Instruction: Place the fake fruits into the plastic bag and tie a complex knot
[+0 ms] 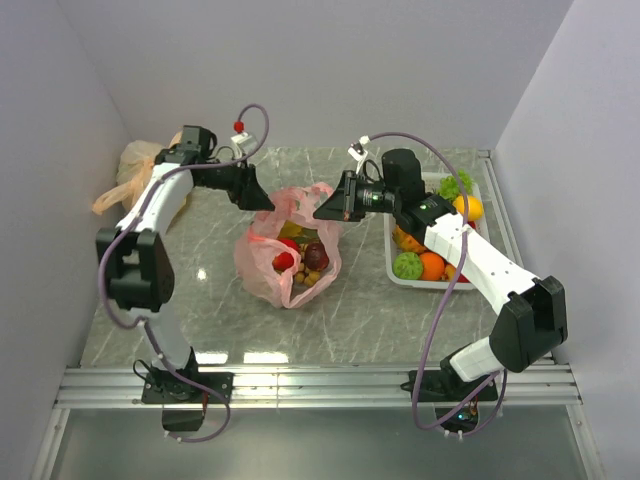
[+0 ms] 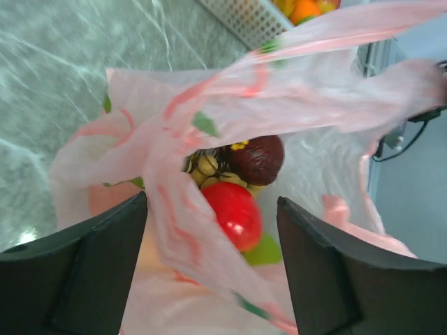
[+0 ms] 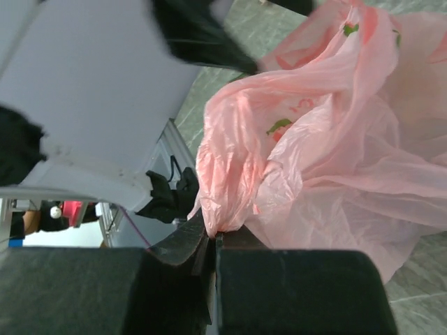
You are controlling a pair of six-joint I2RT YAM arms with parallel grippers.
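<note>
Reading this as a handle grab on the left side. The right gripper (image 3: 213, 237) is clamped tight on a bunched fold of the pink plastic bag (image 1: 290, 262), holding that side of the mouth up. The left gripper (image 2: 211, 202) is spread wide with a strip of bag film running between its fingers (image 2: 91, 265), not pinched. The bag sits in the middle of the table (image 1: 200, 290) between the two arms, mouth up, with some fake fruits (image 1: 300, 255) inside; a red one (image 2: 234, 213) and a dark maroon one (image 2: 257, 159) show through the mouth. More fruit sits in the white basket (image 1: 388, 252) on the right, but I judge loading is finished. I'd centre the strip deep between the left pads before closing and take a gathered bunch, not a single layer. Then I'd lift gently away from the right side. The film looks thin and slippery: pull too hard and it tears or tips the bag.
</note>
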